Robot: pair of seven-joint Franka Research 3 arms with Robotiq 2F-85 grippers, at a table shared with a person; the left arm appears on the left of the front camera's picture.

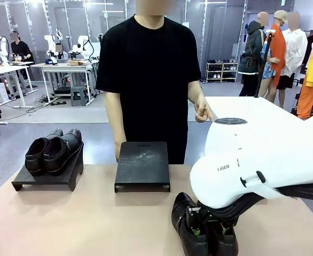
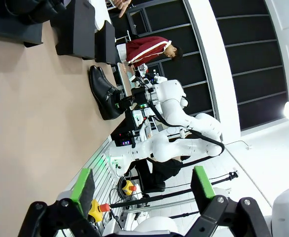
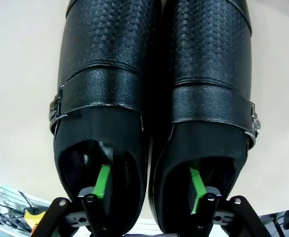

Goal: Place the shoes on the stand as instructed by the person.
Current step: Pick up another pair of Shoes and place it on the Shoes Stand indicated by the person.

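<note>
One pair of black shoes (image 1: 54, 152) rests on the left stand (image 1: 44, 178). The middle stand (image 1: 142, 166) is bare. A second pair (image 1: 191, 234) lies on the table near the front edge, seen close up as shoes (image 3: 149, 74) in the right wrist view. My right gripper (image 3: 149, 185) is open, with one green-padded finger (image 3: 102, 180) down inside each shoe's opening and their inner walls between the fingers. My left gripper (image 2: 142, 190) hangs open above the table, holding nothing, far from that pair (image 2: 104, 91). The person (image 1: 148, 69) stands behind the middle stand, one hand (image 1: 202, 112) with a finger pointing down.
My right arm's white body (image 1: 258, 160) covers the table's right side. A white table (image 1: 252, 109) stands behind the person. The tabletop (image 1: 65, 224) is bare at the front left. Three stands (image 2: 75, 29) appear at the top of the left wrist view.
</note>
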